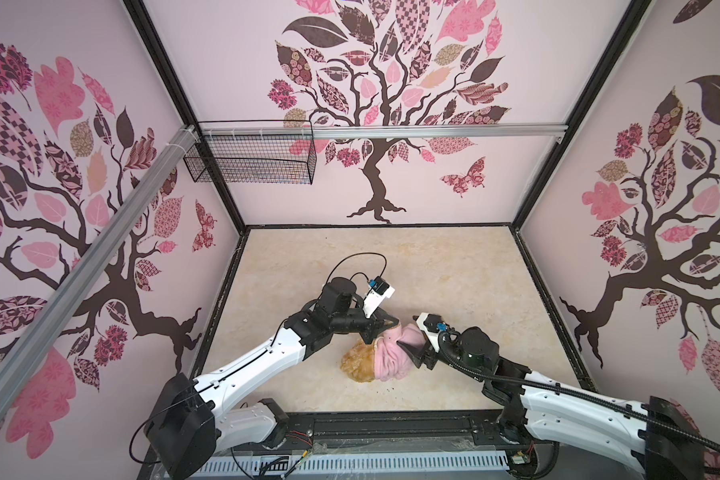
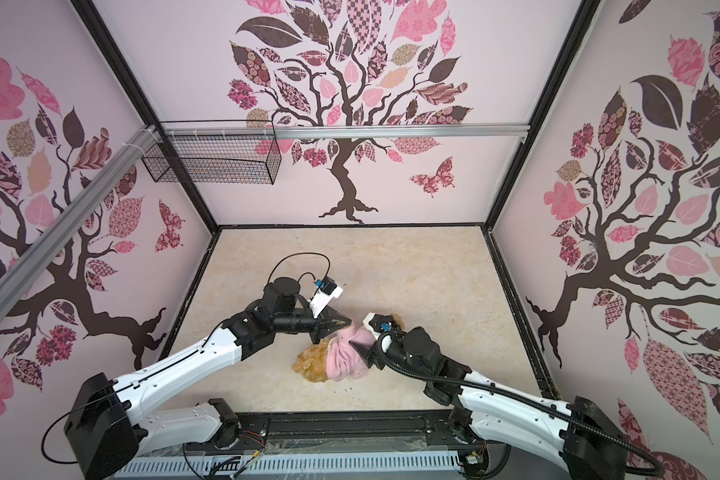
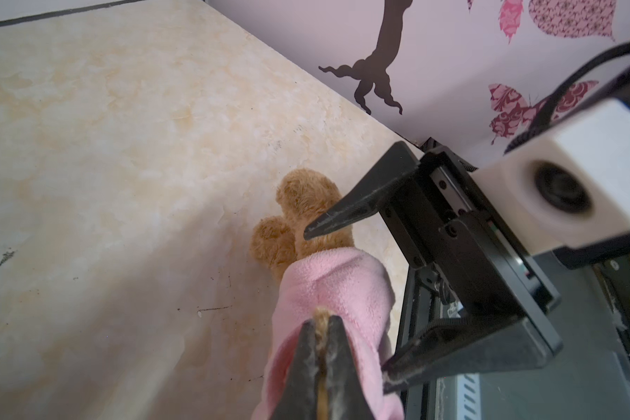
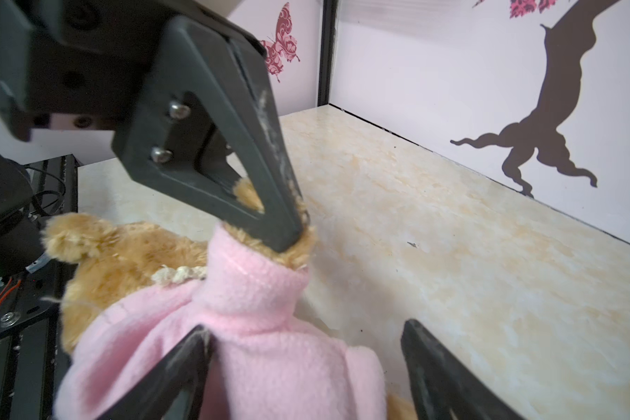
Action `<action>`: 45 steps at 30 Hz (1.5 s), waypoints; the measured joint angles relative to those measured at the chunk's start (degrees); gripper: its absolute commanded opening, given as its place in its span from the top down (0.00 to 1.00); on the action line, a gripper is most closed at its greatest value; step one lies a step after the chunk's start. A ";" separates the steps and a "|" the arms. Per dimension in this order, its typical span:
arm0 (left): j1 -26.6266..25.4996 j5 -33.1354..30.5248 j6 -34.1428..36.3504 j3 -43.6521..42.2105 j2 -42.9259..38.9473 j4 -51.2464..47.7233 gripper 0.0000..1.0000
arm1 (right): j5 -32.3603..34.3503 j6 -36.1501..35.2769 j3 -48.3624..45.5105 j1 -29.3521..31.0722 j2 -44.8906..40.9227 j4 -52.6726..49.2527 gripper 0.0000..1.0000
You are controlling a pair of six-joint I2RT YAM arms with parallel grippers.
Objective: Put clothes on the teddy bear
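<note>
The teddy bear (image 1: 356,361) (image 2: 310,365) lies on the beige table, golden-brown and shaggy, with a pink shirt (image 1: 391,357) (image 2: 346,357) bunched over its body. My left gripper (image 1: 393,321) (image 3: 322,320) is shut on the tip of a furry arm that sticks out of the shirt's sleeve cuff (image 4: 259,262). My right gripper (image 1: 408,353) (image 4: 306,327) is open, one finger on either side of the shirt (image 4: 270,356), gripping nothing. The bear's head and one ear (image 4: 73,236) show beside the sleeve. Two rounded brown ends of the bear (image 3: 299,196) poke out beyond the shirt (image 3: 335,283).
The table (image 1: 433,270) is walled on three sides by pink tree-patterned panels. A black wire basket (image 1: 250,160) hangs from an aluminium rail high on the back wall at the left. A black rail (image 1: 391,428) with cables runs along the front edge.
</note>
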 measured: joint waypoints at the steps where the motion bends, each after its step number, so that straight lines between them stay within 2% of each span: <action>1: -0.15 -0.17 -0.98 -0.42 -0.02 0.61 1.00 | -0.24 -0.57 0.15 0.52 0.59 0.57 0.17; 8: -0.61 -1.16 -4.76 -1.42 -0.09 2.47 1.00 | -0.83 -1.73 2.67 1.22 6.91 5.86 0.20; 13: -0.85 -1.25 -6.23 -1.60 -0.17 3.50 1.00 | 1.53 0.61 2.89 1.27 13.14 11.74 0.20; 19: -1.20 -0.94 -7.23 -2.32 -1.09 4.26 1.00 | 3.52 4.33 2.84 1.27 19.71 19.12 0.39; 24: -1.20 -0.50 -8.83 -2.32 -2.36 4.42 1.00 | 5.01 7.45 0.72 1.27 24.44 25.73 0.42; 27: -1.18 -0.68 -9.66 -2.32 -3.15 3.58 1.00 | 5.14 9.53 -0.37 1.46 26.82 30.21 0.40; 34: -0.76 -0.72 -9.94 -2.32 -3.04 1.92 1.00 | 5.57 13.11 -1.73 1.53 29.90 35.12 0.23; 40: -0.76 -4.13 -8.33 -2.64 -2.51 2.86 1.00 | 5.11 13.16 -1.68 0.24 24.81 28.20 0.15; 45: -0.68 -9.64 -6.25 -3.17 -1.84 5.70 1.00 | 0.96 14.01 -1.68 -3.32 16.92 20.87 0.09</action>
